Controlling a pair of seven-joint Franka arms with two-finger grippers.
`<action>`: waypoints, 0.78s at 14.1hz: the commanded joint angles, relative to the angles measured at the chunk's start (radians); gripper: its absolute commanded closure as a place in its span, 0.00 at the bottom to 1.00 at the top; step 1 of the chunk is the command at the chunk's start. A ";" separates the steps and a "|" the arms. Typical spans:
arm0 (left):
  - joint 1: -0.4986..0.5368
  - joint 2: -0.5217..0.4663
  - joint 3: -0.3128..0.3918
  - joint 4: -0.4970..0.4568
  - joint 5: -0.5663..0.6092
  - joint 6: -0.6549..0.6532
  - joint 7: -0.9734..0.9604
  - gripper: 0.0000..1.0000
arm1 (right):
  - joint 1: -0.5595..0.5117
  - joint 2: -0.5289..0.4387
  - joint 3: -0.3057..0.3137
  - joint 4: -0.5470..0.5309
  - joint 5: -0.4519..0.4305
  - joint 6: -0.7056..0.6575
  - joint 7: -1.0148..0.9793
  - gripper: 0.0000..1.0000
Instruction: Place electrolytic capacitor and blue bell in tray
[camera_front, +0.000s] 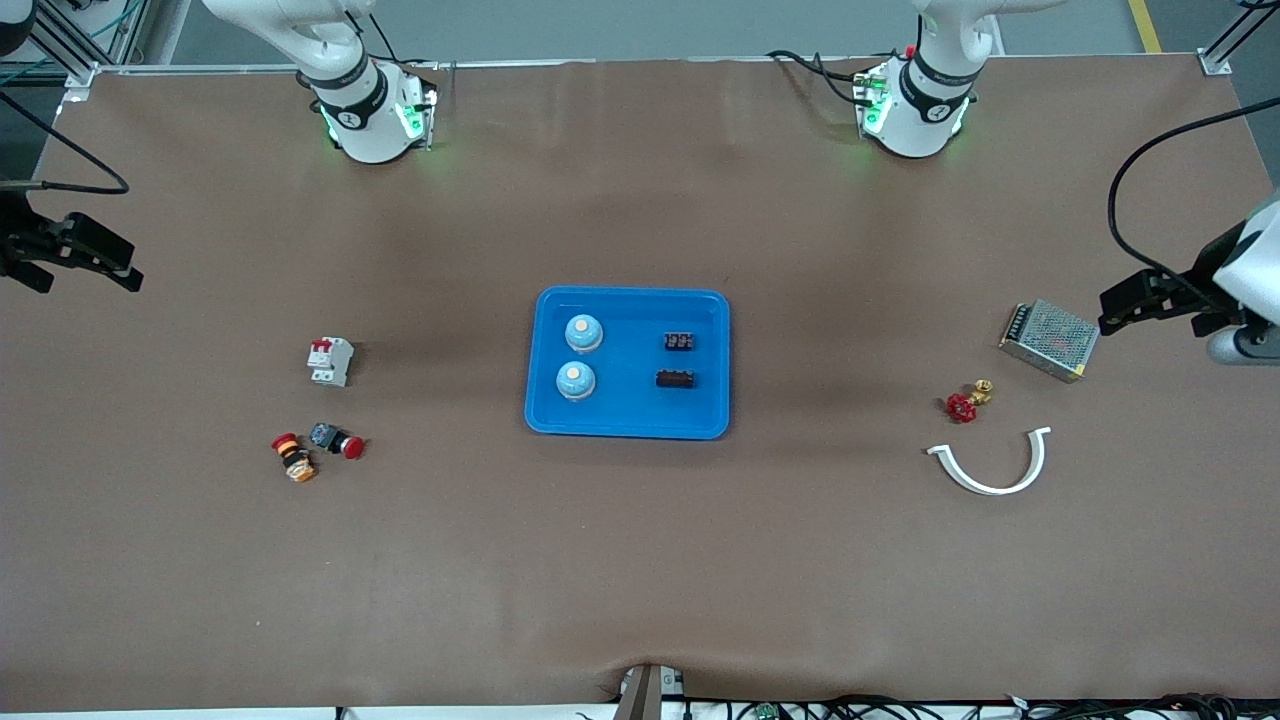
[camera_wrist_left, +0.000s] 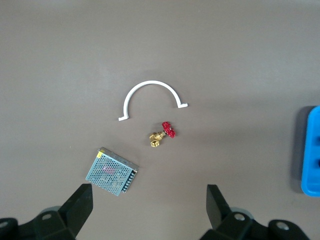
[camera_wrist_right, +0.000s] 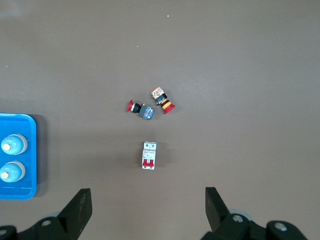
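The bright-blue tray (camera_front: 630, 412) lies at the middle of the table. Two blue bells (camera_front: 583, 332) (camera_front: 575, 380) stand in it toward the right arm's end. Two small black components (camera_front: 679, 342) (camera_front: 676, 379) lie in it toward the left arm's end. My left gripper (camera_front: 1128, 303) is open and empty, up over the left arm's end of the table (camera_wrist_left: 149, 205). My right gripper (camera_front: 98, 262) is open and empty, up over the right arm's end (camera_wrist_right: 148, 205). The tray's edge shows in the left wrist view (camera_wrist_left: 311, 150). The right wrist view shows the tray (camera_wrist_right: 27, 125) and both bells (camera_wrist_right: 12, 145).
At the left arm's end lie a mesh-covered metal box (camera_front: 1050, 340), a red-handled brass valve (camera_front: 967, 402) and a white curved clamp (camera_front: 993, 466). At the right arm's end lie a white circuit breaker (camera_front: 331, 361) and two red push buttons (camera_front: 338, 440) (camera_front: 293, 457).
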 joint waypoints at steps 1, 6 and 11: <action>-0.053 -0.037 0.067 -0.027 -0.033 -0.009 0.048 0.00 | -0.010 -0.001 0.010 0.009 0.000 -0.011 -0.005 0.00; -0.058 -0.060 0.070 -0.024 -0.045 -0.009 -0.011 0.00 | -0.010 -0.002 0.010 0.009 0.001 -0.011 -0.005 0.00; -0.056 -0.062 0.067 -0.022 -0.048 -0.035 -0.036 0.00 | -0.013 -0.002 0.010 0.009 0.003 -0.011 -0.005 0.00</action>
